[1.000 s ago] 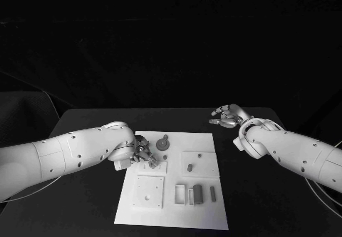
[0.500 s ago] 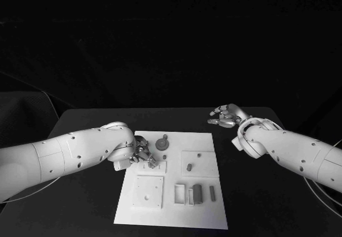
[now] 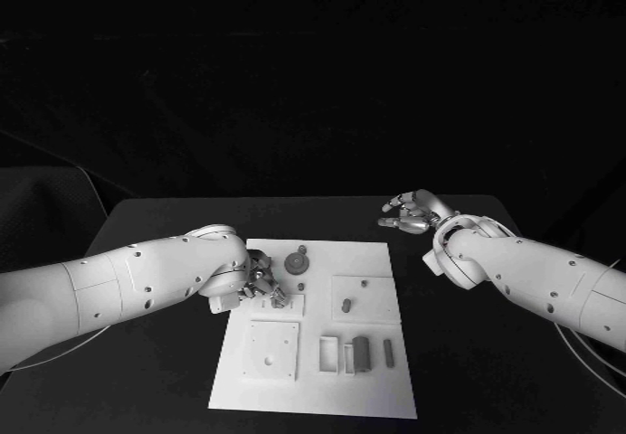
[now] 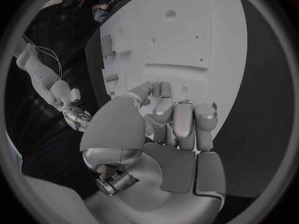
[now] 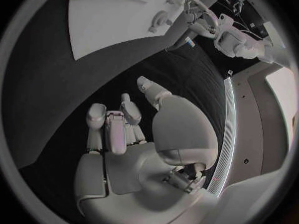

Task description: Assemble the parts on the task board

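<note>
The white task board lies in the middle of the black table. My left hand hangs over its far left part, fingers curled, the tips by a small part on a raised square. In the left wrist view the left hand is curled above the board, and whether it pinches anything is hidden. A round grey part lies just beyond the fingers. My right hand hovers over bare table past the board's far right corner, fingers curled in, nothing in them.
More parts sit on the board: a short peg, a square plate and upright blocks near the front. The right wrist view has the board a good way off across dark table.
</note>
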You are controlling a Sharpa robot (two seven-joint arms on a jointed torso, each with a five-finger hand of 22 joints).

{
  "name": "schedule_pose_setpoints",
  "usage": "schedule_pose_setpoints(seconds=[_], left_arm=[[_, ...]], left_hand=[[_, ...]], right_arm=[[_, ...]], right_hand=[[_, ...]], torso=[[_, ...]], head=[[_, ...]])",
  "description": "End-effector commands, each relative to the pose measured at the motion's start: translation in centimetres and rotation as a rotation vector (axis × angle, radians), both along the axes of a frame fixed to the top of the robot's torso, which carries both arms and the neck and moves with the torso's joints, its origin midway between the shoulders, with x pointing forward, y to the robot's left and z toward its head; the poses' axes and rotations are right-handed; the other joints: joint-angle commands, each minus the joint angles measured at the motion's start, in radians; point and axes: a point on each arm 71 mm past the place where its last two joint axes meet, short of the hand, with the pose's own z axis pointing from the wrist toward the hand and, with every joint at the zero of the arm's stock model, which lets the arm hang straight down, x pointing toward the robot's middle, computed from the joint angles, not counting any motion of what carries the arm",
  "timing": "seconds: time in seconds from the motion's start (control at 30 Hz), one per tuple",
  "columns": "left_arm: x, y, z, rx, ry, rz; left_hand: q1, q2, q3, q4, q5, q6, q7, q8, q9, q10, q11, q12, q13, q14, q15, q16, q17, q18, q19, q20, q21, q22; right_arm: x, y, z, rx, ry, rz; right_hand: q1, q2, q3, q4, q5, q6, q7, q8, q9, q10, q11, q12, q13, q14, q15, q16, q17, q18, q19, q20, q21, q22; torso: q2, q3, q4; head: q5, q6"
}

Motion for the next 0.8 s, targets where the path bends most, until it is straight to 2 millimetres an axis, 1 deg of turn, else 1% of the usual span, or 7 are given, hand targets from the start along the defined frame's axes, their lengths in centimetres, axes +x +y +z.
schedule_pose_setpoints(seconds=[0.03, 0.17, 0.27, 0.37, 0.8], left_arm=[[-0.04, -0.11, 0.00, 0.015, 0.001, -0.002], [0.01, -0.04, 0.04, 0.018, -0.007, 0.008], [0.03, 0.00, 0.03, 0.019, -0.006, 0.008], [0.03, -0.01, 0.02, 0.019, -0.006, 0.007], [0.06, -0.05, 0.06, 0.012, -0.012, 0.008]], left_hand=[[0.078, 0.076, 0.212, -0.205, 0.006, 0.059, 0.049, 0.069, 0.166, 0.023, -0.017, 0.005, 0.002, 0.006, -0.004, 0.007, 0.001, 0.057, 0.002, -0.004, 0.086, 0.002], [0.071, 0.071, 0.223, -0.205, 0.025, 0.062, 0.049, 0.069, 0.168, 0.029, -0.019, 0.012, 0.005, 0.012, -0.005, 0.014, 0.003, 0.058, 0.007, -0.005, 0.093, 0.005], [0.062, 0.065, 0.236, -0.204, 0.050, 0.067, 0.048, 0.071, 0.170, 0.035, -0.021, 0.018, 0.008, 0.018, -0.006, 0.021, 0.004, 0.060, 0.011, -0.006, 0.099, 0.008], [0.061, 0.064, 0.237, -0.204, 0.054, 0.067, 0.048, 0.071, 0.171, 0.036, -0.021, 0.019, 0.008, 0.018, -0.006, 0.022, 0.004, 0.060, 0.012, -0.006, 0.100, 0.008], [0.059, 0.063, 0.239, -0.204, 0.058, 0.068, 0.047, 0.072, 0.171, 0.037, -0.021, 0.020, 0.008, 0.019, -0.007, 0.023, 0.005, 0.060, 0.013, -0.006, 0.101, 0.009]], right_arm=[[-0.04, 0.22, -0.05, 0.001, 0.011, 0.014], [-0.06, 0.24, -0.04, 0.001, 0.011, 0.015], [-0.06, 0.26, -0.04, 0.001, 0.011, 0.015], [-0.07, 0.28, -0.04, 0.001, 0.011, 0.016], [-0.08, 0.28, -0.08, 0.000, 0.017, 0.019]], right_hand=[[-0.005, 0.007, 0.001, 0.006, 0.006, 0.017, 0.018, 0.006, 0.001, -0.005, 0.001, -0.004, -0.001, -0.004, 0.000, 0.004, 0.001, 0.013, 0.005, -0.002, 0.061, -0.001], [-0.006, 0.007, 0.001, 0.006, 0.006, 0.017, 0.018, 0.006, 0.001, -0.005, 0.001, -0.004, -0.001, -0.005, 0.000, 0.003, 0.000, 0.013, 0.005, -0.002, 0.060, -0.001], [-0.006, 0.007, 0.001, 0.006, 0.006, 0.017, 0.018, 0.006, 0.001, -0.005, 0.001, -0.004, -0.001, -0.004, 0.000, 0.003, 0.001, 0.013, 0.005, -0.002, 0.060, -0.001], [-0.006, 0.008, 0.001, 0.007, 0.006, 0.017, 0.018, 0.006, 0.001, -0.005, 0.001, -0.004, -0.001, -0.004, 0.000, 0.004, 0.002, 0.013, 0.005, -0.002, 0.060, -0.001], [-0.006, 0.008, 0.001, 0.007, 0.006, 0.017, 0.018, 0.007, 0.001, -0.005, 0.001, -0.005, -0.001, -0.004, 0.000, 0.003, 0.001, 0.013, 0.004, -0.002, 0.060, -0.001]], torso=[[0.000, 0.0002, 0.0003], [0.000, 0.0004, 0.0000], [0.000, 0.0007, 0.0000], [0.000, 0.0002, 0.0003], [0.000, -0.0001, 0.0004]], head=[[0.001, 0.000], [0.001, 0.000], [0.001, 0.001], [0.001, 0.001], [0.001, 0.001]])
